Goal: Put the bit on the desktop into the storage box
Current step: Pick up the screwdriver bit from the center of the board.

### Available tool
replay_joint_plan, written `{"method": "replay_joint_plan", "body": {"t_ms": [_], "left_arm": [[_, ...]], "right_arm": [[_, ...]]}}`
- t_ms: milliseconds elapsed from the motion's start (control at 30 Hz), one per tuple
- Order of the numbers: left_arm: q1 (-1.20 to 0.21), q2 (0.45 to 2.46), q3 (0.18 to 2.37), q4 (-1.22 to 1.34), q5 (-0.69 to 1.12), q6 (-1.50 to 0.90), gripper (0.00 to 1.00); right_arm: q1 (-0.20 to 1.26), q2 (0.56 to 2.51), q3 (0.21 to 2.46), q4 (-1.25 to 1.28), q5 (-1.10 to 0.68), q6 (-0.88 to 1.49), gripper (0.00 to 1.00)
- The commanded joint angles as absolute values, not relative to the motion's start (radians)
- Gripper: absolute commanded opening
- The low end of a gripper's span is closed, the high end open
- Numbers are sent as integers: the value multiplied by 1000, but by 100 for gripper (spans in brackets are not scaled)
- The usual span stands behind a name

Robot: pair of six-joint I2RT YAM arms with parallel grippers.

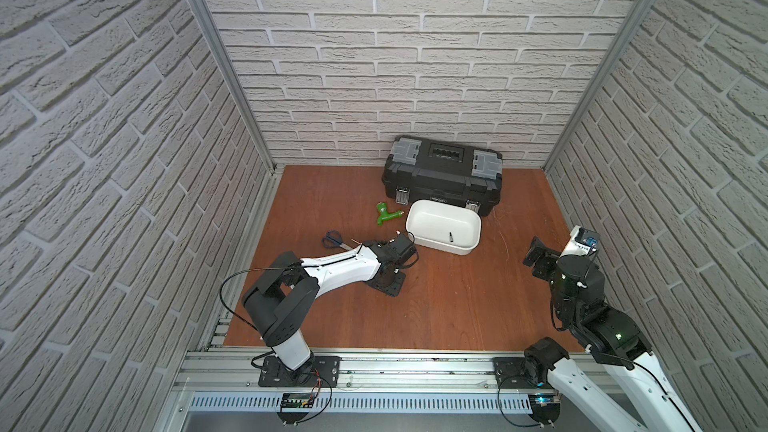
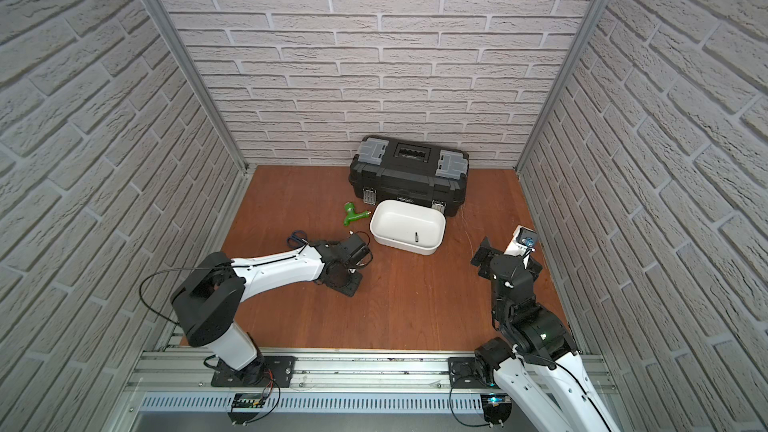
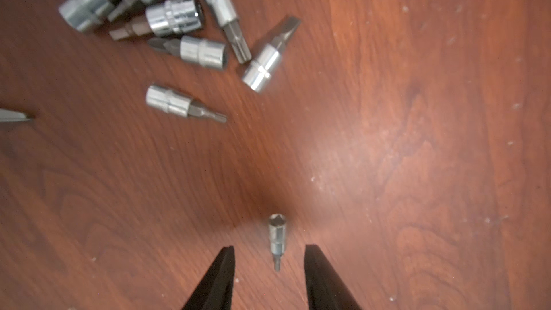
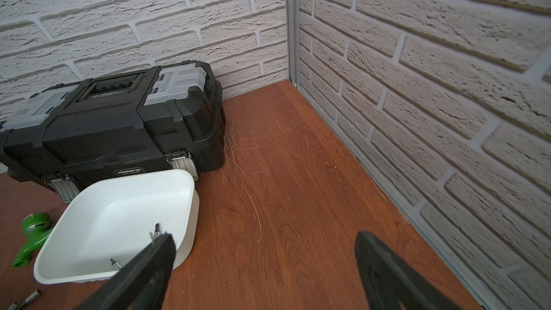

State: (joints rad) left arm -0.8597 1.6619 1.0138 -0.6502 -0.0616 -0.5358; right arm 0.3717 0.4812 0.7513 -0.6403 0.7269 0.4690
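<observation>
Straddling small bit point(image 3: 275, 238) with left gripper point(image 3: 269, 249): jaws partly open, gap either side, nothing gripped. Lying flat on desktop point(image 1: 457, 297), slightly left of its middle, near heap of other bits point(image 3: 179, 25). Hanging right gripper point(image 4: 264, 240) above desktop near right edge, jaws wide apart, empty. Sitting toward far edge: storage box point(image 1: 440, 245), just in front of black toolbox point(image 1: 442, 172), holding two bits point(image 4: 155, 229). Green fitting point(image 1: 386, 214) and scissors point(image 1: 334, 239) between box and left edge.

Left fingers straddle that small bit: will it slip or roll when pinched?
The small bit looks like polished metal, so it may slip in the left gripper if pinched off-centre. Its rounded body seems to lie on the smooth desktop, so a nudge would probably roll it. It looks rigid and small, likely light.
</observation>
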Motion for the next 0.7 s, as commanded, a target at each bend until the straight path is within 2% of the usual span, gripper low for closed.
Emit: {"method": "replay_joint_plan", "body": {"t_ms": [0, 667], "left_arm": [[-865, 1665, 1025, -644, -50, -533, 41], [-859, 1724, 1025, -629, -23, -528, 27]], "right_arm": [[368, 486, 739, -620, 751, 486, 98], [368, 495, 740, -609, 757, 482, 98]]}}
